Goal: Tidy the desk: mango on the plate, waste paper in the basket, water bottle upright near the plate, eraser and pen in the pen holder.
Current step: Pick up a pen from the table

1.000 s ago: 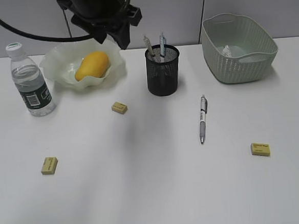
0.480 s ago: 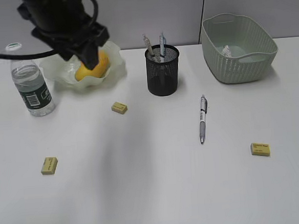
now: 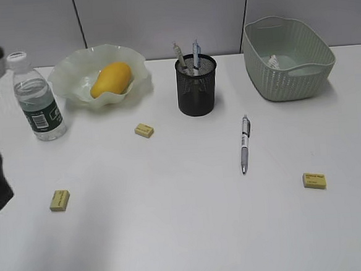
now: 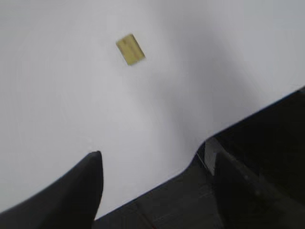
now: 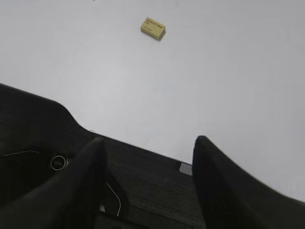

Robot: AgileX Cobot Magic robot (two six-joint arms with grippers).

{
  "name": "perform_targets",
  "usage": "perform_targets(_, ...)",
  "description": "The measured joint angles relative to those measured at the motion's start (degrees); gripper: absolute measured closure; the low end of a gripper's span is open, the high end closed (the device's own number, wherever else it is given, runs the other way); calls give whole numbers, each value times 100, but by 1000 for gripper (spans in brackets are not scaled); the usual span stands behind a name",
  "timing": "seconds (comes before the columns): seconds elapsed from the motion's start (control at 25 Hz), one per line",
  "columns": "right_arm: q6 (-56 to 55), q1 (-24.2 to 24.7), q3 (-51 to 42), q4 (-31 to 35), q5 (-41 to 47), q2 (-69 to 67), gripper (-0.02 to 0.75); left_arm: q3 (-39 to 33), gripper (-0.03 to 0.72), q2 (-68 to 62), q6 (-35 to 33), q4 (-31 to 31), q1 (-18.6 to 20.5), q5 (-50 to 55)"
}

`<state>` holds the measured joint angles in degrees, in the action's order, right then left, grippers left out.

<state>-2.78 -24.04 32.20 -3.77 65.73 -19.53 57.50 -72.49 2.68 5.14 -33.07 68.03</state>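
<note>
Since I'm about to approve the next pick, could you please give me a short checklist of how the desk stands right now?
1. Mango on the plate: ok.
2. Water bottle upright beside the plate: ok.
3. Waste paper in the basket: ok.
4. Loose pen in the pen holder: not ok, it lies on the desk.
5. Erasers in the holder: not ok, three lie on the desk.
6. Both jaws empty: ok.

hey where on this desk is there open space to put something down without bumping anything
The whole front strip of the desk is bare, below the left eraser and right eraser. Another open patch lies between the middle eraser and the pen. The back row is crowded: water bottle, plate, pen holder, basket.
</note>
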Motion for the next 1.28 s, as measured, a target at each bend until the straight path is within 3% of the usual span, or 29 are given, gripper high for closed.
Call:
perform_targets(0.32, 0, 0, 0, 52, -6, -327, 279, -1716, 113, 2623, 72, -182, 0, -732)
perform_targets(0.72, 0, 0, 0, 83, -29, -333, 279, -2509, 113, 5349, 401, -182, 0, -917)
perform_targets(1.0, 0, 0, 0, 113, -455, -578, 279, -2597, 139, 5764, 416, -182, 0, -873)
perform_targets(1.28, 0, 0, 626, 12, -569, -2428, 279, -2597, 155, 5764, 416, -182, 0, -873)
